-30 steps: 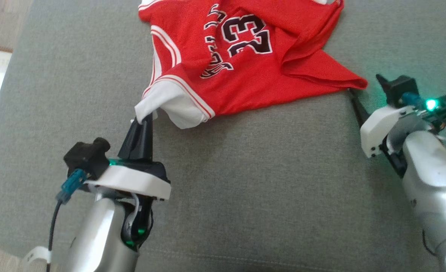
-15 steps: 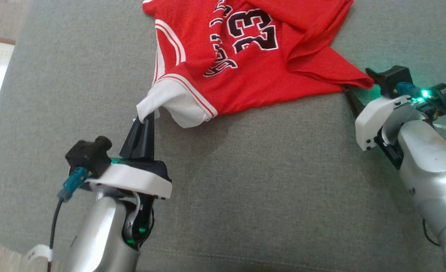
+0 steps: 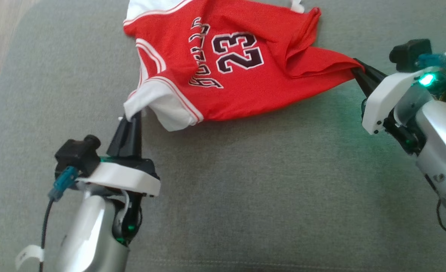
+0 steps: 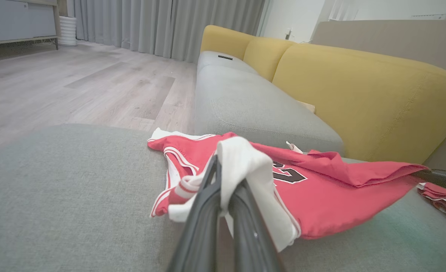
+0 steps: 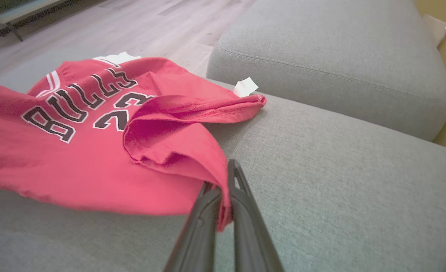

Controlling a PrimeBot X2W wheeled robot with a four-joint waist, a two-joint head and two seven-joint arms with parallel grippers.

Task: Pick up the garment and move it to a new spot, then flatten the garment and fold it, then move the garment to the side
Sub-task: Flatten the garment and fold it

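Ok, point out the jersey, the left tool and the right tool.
jersey (image 3: 253, 90), head view, red cloth beside the number.
left tool (image 3: 131, 121), head view, fingertips on the white trim.
right tool (image 3: 357, 70), head view, fingertips on the red corner.

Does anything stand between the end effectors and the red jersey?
Nothing visible. The left end effector is shut on the white sleeve of the red fabric basketball jersey, the right end effector on its corner.
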